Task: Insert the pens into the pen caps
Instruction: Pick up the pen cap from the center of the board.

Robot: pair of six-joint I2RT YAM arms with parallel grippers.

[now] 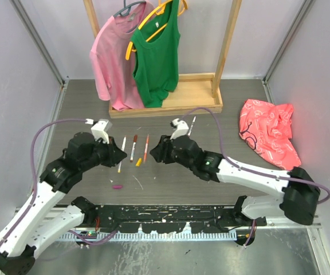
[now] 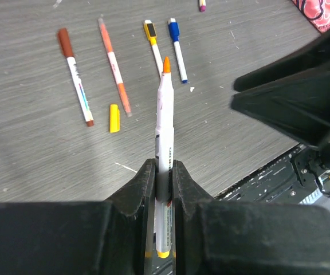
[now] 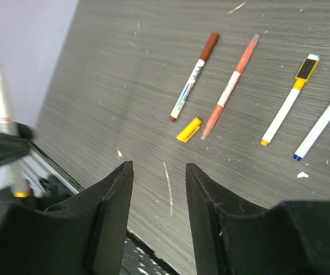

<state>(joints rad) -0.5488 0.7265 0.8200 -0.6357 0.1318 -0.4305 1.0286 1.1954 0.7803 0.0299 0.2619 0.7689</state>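
My left gripper [image 2: 164, 166] is shut on a white pen [image 2: 165, 109] with a bare orange tip, held above the table; the same pen [image 1: 122, 148] shows in the top view. My right gripper [image 3: 159, 167] hangs open and empty just right of it. Lying flat on the table are a brown-capped pen [image 3: 193, 77], an orange pen [image 3: 231, 86], a yellow-and-black-capped pen [image 3: 288, 100] and a blue-capped pen [image 3: 322, 126]. A loose yellow cap [image 3: 189, 129] rests near the lower ends of the brown and orange pens. A small magenta cap [image 1: 117, 186] lies closer to the arm bases.
A wooden clothes rack [image 1: 165, 103] with a pink shirt [image 1: 110, 54] and a green top [image 1: 156, 57] stands at the back. A red patterned cloth [image 1: 268, 134] lies at the right. Grey walls close both sides; a black rail [image 1: 165, 217] runs along the near edge.
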